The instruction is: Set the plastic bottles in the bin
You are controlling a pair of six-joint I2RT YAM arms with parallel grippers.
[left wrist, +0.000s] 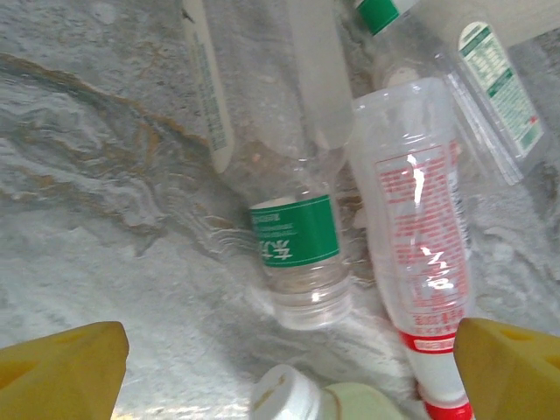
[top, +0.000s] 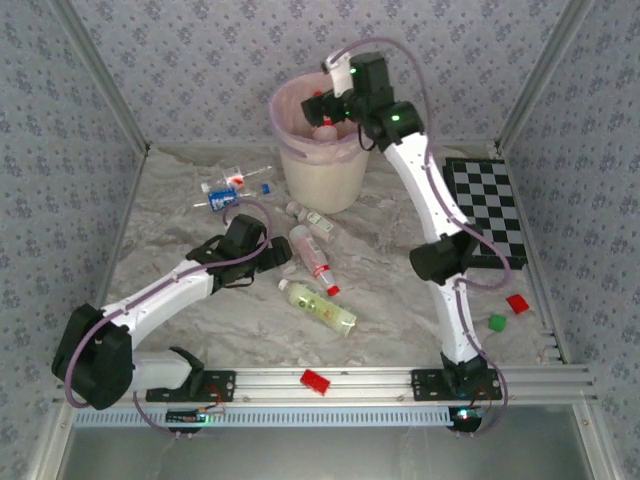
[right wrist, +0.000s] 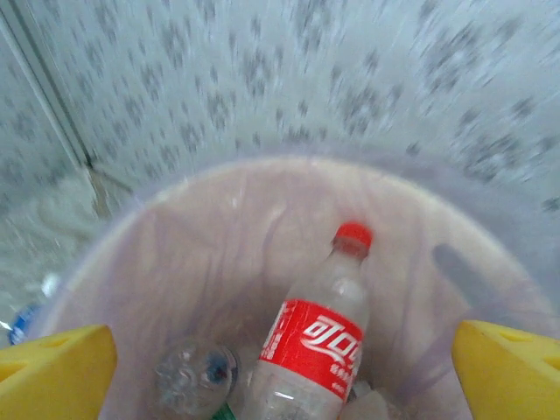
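Holds right tool (right wrist: 282, 372) apart above bin (top: 320, 175), over red-capped bottle (right wrist: 315, 350) inside. Holds left tool (left wrist: 289, 367) apart in front of bin, over green-labelled bottle (left wrist: 293, 241) and red-labelled bottle (left wrist: 420, 245) lying on counter (left wrist: 105, 219)

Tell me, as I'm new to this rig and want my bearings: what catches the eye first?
The right gripper hangs open over the cream bin at the far side, where a red-labelled cola bottle rests in the pink liner. Nearer, the left gripper hovers open above a green-labelled bottle and a red-printed bottle lying side by side.
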